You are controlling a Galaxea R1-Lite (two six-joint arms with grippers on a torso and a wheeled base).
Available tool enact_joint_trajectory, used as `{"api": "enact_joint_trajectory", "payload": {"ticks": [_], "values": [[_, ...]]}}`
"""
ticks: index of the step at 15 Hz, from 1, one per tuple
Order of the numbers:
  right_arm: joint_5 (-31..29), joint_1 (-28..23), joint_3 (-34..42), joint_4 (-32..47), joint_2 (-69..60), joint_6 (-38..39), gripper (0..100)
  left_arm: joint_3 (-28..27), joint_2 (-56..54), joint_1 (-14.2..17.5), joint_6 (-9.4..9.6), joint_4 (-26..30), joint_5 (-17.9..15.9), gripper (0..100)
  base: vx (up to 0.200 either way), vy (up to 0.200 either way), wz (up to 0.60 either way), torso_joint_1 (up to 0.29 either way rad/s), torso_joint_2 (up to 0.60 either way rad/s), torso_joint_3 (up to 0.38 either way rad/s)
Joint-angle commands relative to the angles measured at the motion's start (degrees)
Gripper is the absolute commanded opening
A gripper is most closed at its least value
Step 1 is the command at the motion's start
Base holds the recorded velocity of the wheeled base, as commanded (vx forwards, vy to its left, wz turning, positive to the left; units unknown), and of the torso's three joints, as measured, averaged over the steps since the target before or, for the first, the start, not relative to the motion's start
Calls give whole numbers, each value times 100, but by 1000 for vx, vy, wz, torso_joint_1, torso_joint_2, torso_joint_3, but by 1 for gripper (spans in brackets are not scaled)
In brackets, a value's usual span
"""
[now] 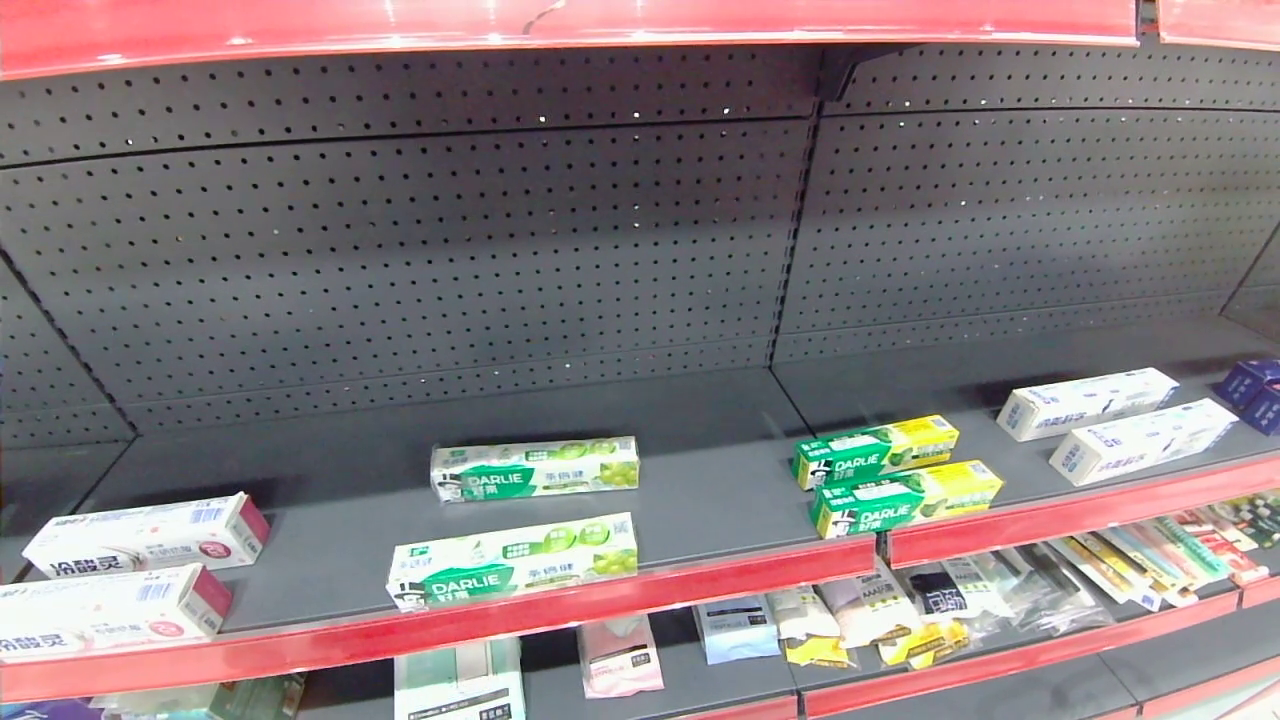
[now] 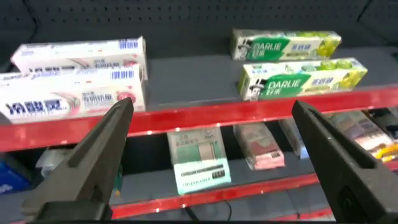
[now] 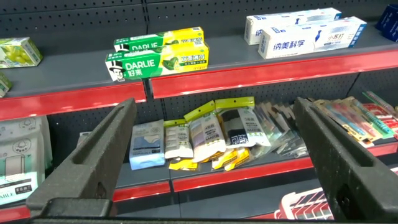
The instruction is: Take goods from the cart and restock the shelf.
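Observation:
A dark shelf board (image 1: 700, 480) with a red front lip carries toothpaste boxes in pairs. Two white-and-pink boxes (image 1: 150, 535) lie at the left, two green-and-white boxes (image 1: 515, 560) in the middle, two green-and-yellow boxes (image 1: 895, 480) right of them, two white-and-blue boxes (image 1: 1120, 420) farther right. My left gripper (image 2: 211, 155) hangs open in front of the red lip, below the white-and-pink boxes (image 2: 74, 81) and green-and-white boxes (image 2: 298, 78). My right gripper (image 3: 214, 155) is open too, facing the lower shelf under the green-and-yellow boxes (image 3: 158, 56). Both hold nothing.
The lower shelf (image 1: 950, 670) holds several small packets and toothbrush packs (image 3: 211, 137). Dark blue boxes (image 1: 1255, 390) sit at the far right of the upper board. A white-and-red basket edge (image 3: 305, 205) is low in the right wrist view. Pegboard back wall (image 1: 450, 230) stands behind.

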Motion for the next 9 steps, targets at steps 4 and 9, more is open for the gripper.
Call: {"api": "enact_joint_trajectory", "payload": {"ticks": [4, 9], "values": [[49, 4, 0, -9, 4, -9, 100, 227, -66, 16, 109, -201, -196, 100, 0, 0, 0, 0, 0, 0], [137, 4, 0, 0, 4, -18, 100, 227, -66, 16, 223, -201, -204, 100, 0, 0, 0, 0, 0, 0]]}}
